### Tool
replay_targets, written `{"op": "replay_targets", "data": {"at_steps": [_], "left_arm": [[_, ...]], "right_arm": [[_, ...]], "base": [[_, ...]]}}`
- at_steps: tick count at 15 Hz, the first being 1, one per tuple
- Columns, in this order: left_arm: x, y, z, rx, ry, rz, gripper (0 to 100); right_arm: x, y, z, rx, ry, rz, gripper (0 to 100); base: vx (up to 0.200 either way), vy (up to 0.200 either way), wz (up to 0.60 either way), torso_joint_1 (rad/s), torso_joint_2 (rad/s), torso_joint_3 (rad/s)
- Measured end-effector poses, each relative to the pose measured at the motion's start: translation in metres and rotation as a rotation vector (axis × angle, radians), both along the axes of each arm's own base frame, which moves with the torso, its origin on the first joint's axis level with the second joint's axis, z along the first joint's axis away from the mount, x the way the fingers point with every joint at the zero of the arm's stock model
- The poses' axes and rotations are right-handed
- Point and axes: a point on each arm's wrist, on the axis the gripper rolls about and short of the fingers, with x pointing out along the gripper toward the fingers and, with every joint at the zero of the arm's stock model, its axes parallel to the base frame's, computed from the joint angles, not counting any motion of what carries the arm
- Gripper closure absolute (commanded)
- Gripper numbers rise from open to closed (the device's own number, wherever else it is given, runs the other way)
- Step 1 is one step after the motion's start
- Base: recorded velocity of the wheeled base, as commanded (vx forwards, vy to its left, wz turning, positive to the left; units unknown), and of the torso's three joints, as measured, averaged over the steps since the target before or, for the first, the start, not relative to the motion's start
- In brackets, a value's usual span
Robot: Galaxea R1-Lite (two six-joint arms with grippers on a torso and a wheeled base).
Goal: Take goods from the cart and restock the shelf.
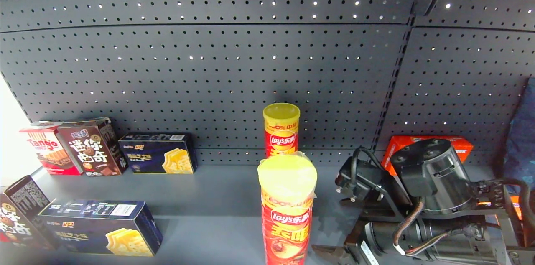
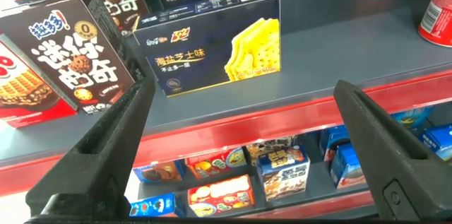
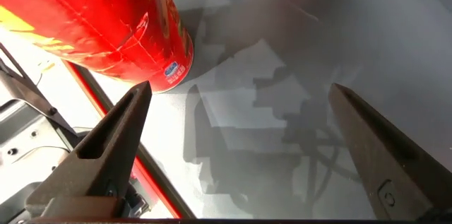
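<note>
My right pincer (image 3: pixel 240 157) gaped wide, its dark wedge-shaped fingers (image 3: pixel 106 153) holding nothing above the smooth grey metal shelf (image 3: pixel 282 61). Just beside it stood the front chip can (image 3: pixel 106 26), a tall red cylinder in glossy wrap, upright near the shelf's front edge. A second can (image 1: pixel 281 129) with a yellow plastic lid stood behind it, against the perforated back panel (image 1: pixel 209 68). My left pincer (image 2: pixel 240 146) also hung wide and empty, in front of a rectangular dark blue cardboard cracker box (image 2: pixel 215 40) on the shelf.
</note>
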Motion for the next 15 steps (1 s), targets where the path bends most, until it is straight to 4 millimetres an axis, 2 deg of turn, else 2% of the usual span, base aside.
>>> {"op": "replay_targets", "data": {"at_steps": [15], "left_arm": [[0.0003,0.0000,-0.0005,0.000,0.003,0.000,0]], "right_arm": [[0.0041,0.0071,-0.0053,-0.015,0.012,0.008,0]], "base": [[0.000,0.000,0.00,0.000,0.00,0.000]]}}
